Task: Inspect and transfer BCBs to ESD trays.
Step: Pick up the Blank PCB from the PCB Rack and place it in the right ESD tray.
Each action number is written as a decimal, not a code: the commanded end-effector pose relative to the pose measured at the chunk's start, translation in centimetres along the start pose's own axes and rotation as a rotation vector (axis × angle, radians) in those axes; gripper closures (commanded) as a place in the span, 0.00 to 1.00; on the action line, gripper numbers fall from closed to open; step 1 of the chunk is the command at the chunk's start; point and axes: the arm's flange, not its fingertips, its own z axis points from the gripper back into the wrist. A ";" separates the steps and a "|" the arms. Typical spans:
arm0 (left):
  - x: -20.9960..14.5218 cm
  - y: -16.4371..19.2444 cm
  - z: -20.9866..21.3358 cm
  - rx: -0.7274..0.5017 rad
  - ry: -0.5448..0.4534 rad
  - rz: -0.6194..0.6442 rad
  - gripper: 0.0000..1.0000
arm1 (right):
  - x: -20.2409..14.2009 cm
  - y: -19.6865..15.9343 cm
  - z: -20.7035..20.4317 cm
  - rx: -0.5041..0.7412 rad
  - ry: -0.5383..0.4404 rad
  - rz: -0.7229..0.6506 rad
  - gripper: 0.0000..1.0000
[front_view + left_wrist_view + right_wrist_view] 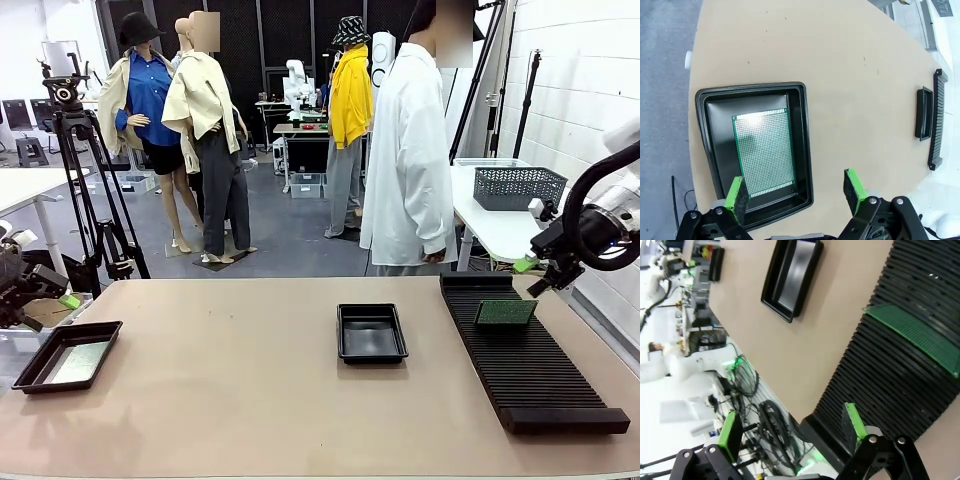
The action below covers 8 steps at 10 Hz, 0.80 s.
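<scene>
Green BCB (764,152) inside black-rimmed tray (807,145)

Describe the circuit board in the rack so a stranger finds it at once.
Find the long black ribbed rack on the right side of the table. Near its far end a green BCB stands in the slots. The other BCB lies flat in the left ESD tray.

The left arm (18,280) comes in at nine o'clock in the front view. The left gripper (66,299) points toward three o'clock, its green-padded fingers (737,192) spread wide with nothing between them. The right arm (600,215) curves in at three o'clock, and the right gripper (533,274) tilts toward seven o'clock, jaws wide and empty.
</scene>
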 end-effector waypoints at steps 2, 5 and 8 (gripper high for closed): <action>0.5 1.2 0.7 -0.188 0.038 -0.036 0.00 | 1.1 -0.6 -0.2 -0.038 0.016 0.036 0.00; 1.1 1.9 1.1 -0.394 0.085 -0.064 0.00 | 1.4 -0.3 0.3 -0.070 0.046 0.091 0.00; 1.6 3.7 1.2 -0.594 0.111 -0.084 0.00 | 1.5 -0.2 0.6 -0.087 0.057 0.107 0.00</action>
